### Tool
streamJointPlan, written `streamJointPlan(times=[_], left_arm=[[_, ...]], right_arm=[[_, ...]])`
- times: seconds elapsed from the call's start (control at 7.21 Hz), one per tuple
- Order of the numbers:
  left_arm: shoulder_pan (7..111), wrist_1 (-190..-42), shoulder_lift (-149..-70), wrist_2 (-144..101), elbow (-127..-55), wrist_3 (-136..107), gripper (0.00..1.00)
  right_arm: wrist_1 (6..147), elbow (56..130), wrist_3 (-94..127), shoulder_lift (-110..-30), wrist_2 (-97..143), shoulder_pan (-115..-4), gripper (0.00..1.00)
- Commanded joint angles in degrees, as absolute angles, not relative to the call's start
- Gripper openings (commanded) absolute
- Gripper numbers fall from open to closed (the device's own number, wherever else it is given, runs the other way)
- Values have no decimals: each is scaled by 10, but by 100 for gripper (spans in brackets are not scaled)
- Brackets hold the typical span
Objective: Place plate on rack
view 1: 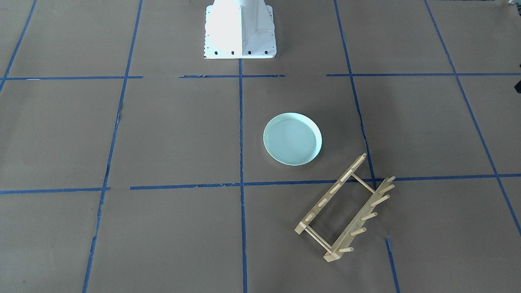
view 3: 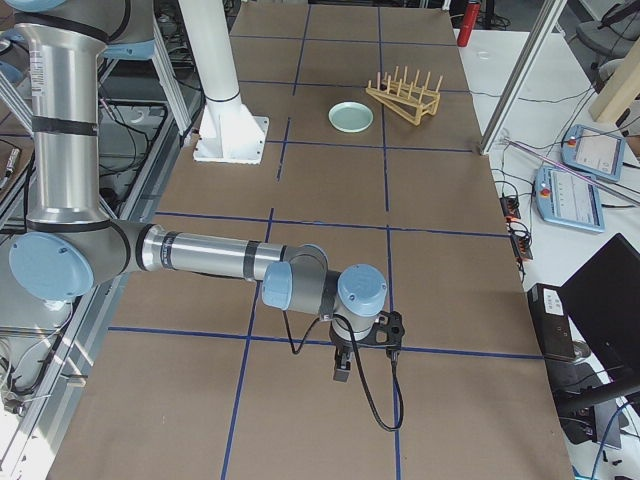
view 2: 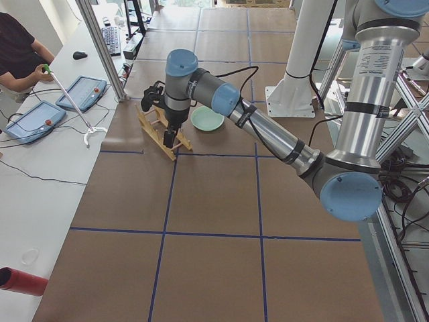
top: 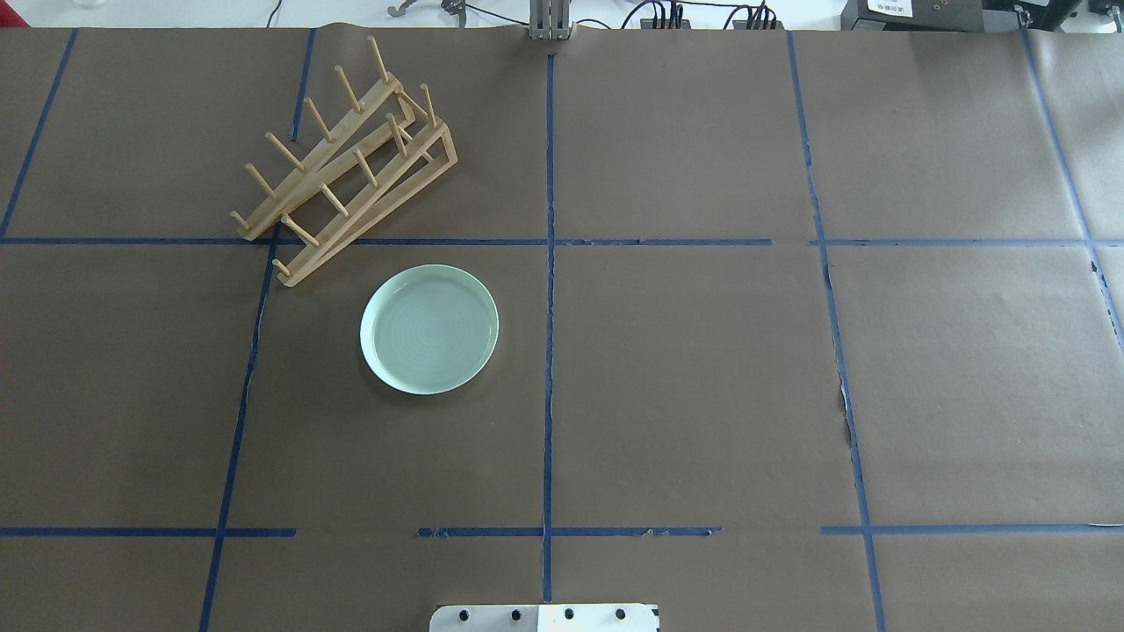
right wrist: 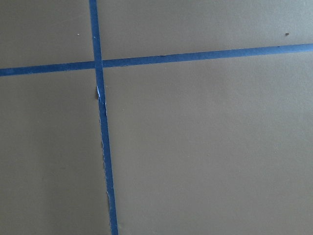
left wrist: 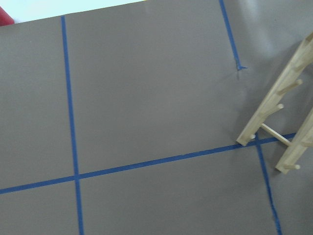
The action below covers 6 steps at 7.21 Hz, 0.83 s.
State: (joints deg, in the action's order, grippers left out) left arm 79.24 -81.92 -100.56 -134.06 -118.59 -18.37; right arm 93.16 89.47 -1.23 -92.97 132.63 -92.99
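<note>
The pale mint-green plate (view 1: 292,139) lies flat on the brown table, also in the overhead view (top: 429,329). The wooden rack (view 1: 346,207) stands empty just beyond it (top: 342,167), and one end shows in the left wrist view (left wrist: 283,112). My left gripper (view 2: 171,139) shows only in the exterior left view, hanging over the rack (view 2: 161,131) beside the plate (view 2: 207,119); I cannot tell if it is open. My right gripper (view 3: 341,370) shows only in the exterior right view, far from the plate (view 3: 351,117) and rack (view 3: 403,95); I cannot tell its state.
The white robot pedestal (view 1: 240,28) stands at the table's near edge (top: 544,617). Blue tape lines grid the brown paper. An operator (view 2: 17,54) with a hooked stick sits at a side bench holding teach pendants (view 2: 80,94). A metal frame post (view 2: 100,47) stands by the rack.
</note>
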Motion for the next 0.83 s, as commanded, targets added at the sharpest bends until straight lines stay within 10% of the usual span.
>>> streamJointPlan(times=[0.0,0.69], left_arm=[[687,-818,-1089,-1335,-1208,-329,100],[462,-775,-1255,-1171,-1150,-557,100]], right_arm=[[932,895,-12,-930,1326,-930,100],[932,895,-12,-929,1326,-930,100]])
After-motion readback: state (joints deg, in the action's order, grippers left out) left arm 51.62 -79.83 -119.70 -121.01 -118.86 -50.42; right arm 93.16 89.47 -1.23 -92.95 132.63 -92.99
